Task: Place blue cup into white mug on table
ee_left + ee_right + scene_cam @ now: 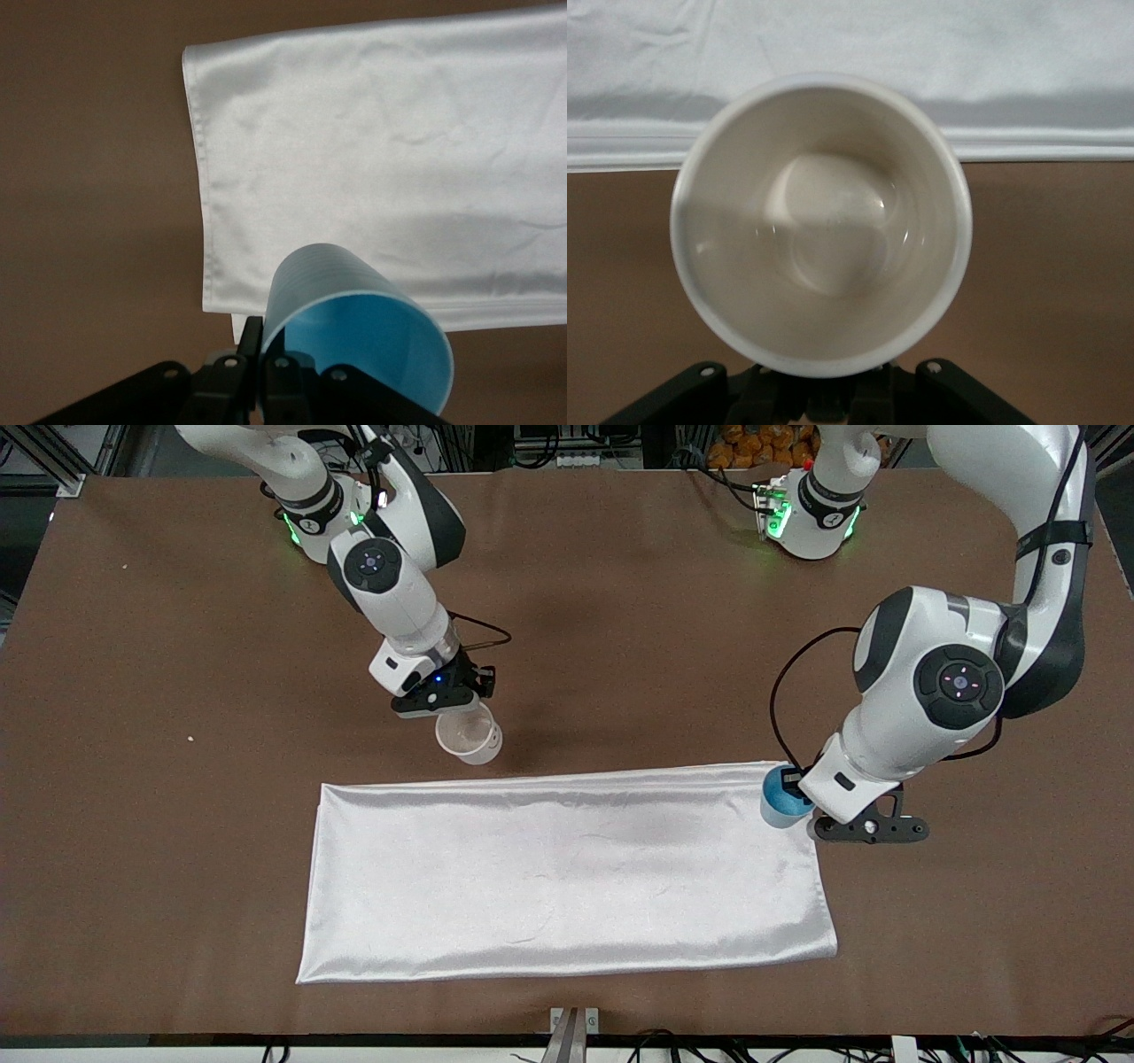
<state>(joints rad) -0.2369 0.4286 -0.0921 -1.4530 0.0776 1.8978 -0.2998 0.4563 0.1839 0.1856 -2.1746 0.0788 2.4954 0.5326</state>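
Left gripper [802, 802]: clamped on the blue cup's [781, 797] rim, over the cloth's [567, 877] corner at the left arm's end.
Right gripper [469, 713]: grasping the white mug [469, 739] by its handle, tilted, over the table [177, 779] just beside the cloth's far edge.

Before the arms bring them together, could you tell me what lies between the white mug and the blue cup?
In the front view, only the white cloth's upper edge and bare table lie between the white mug and blue cup.

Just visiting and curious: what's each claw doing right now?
Left claw: closed on the blue cup, over the cloth's corner.
Right claw: closed on the white mug.
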